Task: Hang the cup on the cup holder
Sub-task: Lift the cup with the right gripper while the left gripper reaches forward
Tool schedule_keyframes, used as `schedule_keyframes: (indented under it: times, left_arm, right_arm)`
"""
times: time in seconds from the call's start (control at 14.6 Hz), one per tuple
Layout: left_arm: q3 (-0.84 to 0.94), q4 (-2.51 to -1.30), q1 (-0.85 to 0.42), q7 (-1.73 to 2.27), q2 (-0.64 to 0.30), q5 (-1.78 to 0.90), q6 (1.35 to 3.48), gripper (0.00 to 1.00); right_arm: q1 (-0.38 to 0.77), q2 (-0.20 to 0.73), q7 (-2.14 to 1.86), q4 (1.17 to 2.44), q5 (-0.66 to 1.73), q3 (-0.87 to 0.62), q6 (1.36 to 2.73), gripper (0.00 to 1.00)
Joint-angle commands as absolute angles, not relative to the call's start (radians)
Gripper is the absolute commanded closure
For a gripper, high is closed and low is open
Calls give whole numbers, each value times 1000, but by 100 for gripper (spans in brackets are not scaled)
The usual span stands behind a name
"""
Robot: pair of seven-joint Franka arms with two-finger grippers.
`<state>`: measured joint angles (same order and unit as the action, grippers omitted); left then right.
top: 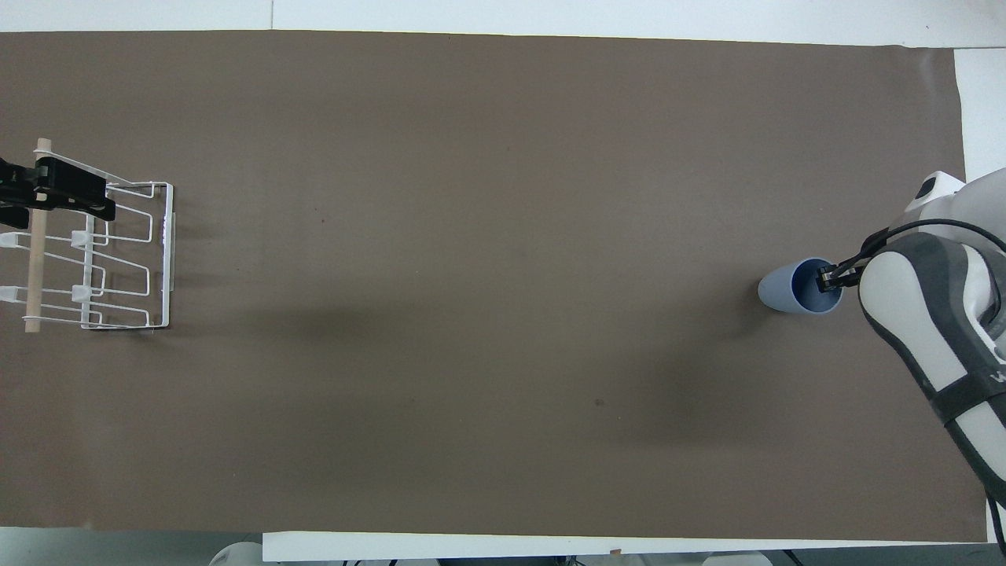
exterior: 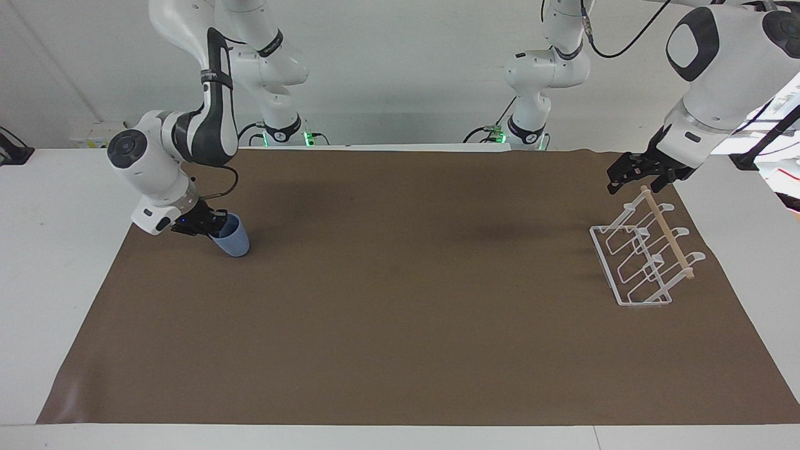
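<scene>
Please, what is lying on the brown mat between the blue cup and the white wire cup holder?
Nothing: in the overhead view the mat between the cup and the cup holder is bare. The facing view agrees.

- You see the cup (top: 790, 290) upright near the table's right-arm end, the right gripper (top: 829, 279) pinching its rim.
- Your left gripper (top: 67, 189) hangs over the cup holder (top: 126, 255) at the left-arm end.

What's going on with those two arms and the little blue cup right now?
Right gripper at cup rim, one finger inside; cup upright on the mat. Left gripper over rack top end. Nothing between cup and rack.
</scene>
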<state>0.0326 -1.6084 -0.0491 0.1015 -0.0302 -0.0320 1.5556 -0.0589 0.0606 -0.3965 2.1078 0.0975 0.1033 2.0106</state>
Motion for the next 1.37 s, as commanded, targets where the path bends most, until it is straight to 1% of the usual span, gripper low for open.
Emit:
schedule_keyframes:
  times: [0.0,0.2,0.27,0.48,0.75,0.96,1.02,1.16,1.3]
  left_arm:
    - [35,-1684,-55,204,20,-37,1571,0]
    - [43,-1735,-61,397,47,-55,1591,0]
    - [43,-1744,-86,446,51,-66,1595,0]
    - [44,-1753,-115,749,54,-147,1640,0]
    - [43,-1746,-199,1157,43,-323,1750,0]
    - [44,-1709,-273,1482,34,-364,1747,0]
    - [44,-1709,-300,1591,32,-362,1743,0]
    - [44,-1695,-311,1716,32,-367,1721,0]
    - [46,-1677,-339,1820,29,-354,1721,0]
  right_arm:
    - [-66,52,-445,2014,280,87,1857,100]
    - [-41,46,-446,2008,581,81,1752,100]
    - [-25,43,-440,2008,663,74,1729,100]
    - [56,35,-340,2019,906,71,1723,100]
    - [196,25,-161,2046,1272,71,1814,100]
    - [337,-5,-153,2123,1519,71,1943,100]
    - [382,-6,-153,2128,1587,71,1991,100]
    - [452,-6,-152,2128,1678,71,2061,100]
    - [472,-6,-146,2129,1712,71,2069,100]
